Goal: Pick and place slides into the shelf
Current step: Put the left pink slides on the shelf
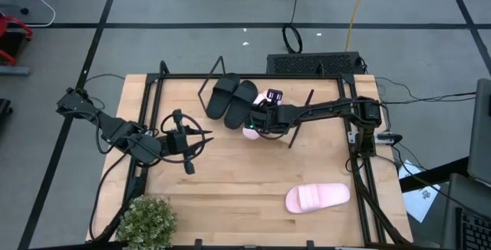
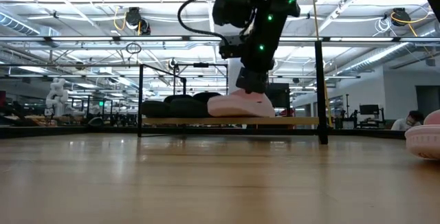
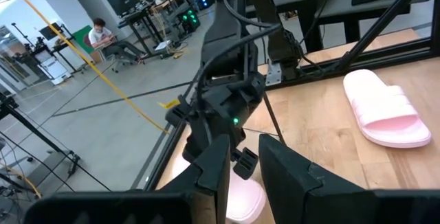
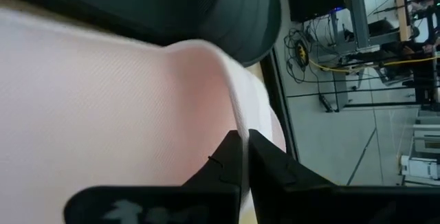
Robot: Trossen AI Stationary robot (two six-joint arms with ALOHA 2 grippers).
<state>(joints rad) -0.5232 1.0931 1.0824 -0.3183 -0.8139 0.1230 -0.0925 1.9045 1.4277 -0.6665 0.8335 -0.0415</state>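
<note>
My right gripper (image 1: 257, 123) reaches over the shelf (image 2: 289, 121), a low wood board on black rod legs, and is shut on a pale pink slide (image 2: 237, 105). Two black slides (image 1: 230, 100) lie side by side on the shelf just left of it. The other pink slide (image 1: 317, 197) lies sole down on the table near the front right. My left gripper (image 1: 186, 146) hovers over the table's left part, open by a narrow gap and holding nothing. My right gripper pinches the pink slide's strap at its edge (image 4: 234, 117) between the two fingers (image 4: 271, 172). It comes from above, slanting down. In the low view the slide sits about level with its sole (image 2: 240, 114) on or just above the shelf board, next to the black slides.
A potted green plant (image 1: 146, 221) stands at the table's near left corner. A black frame (image 1: 360, 127) runs along the table's edges. Bare wood (image 1: 245, 177) lies between the shelf and the loose pink slide. A person sits far off in the room (image 3: 103, 33).
</note>
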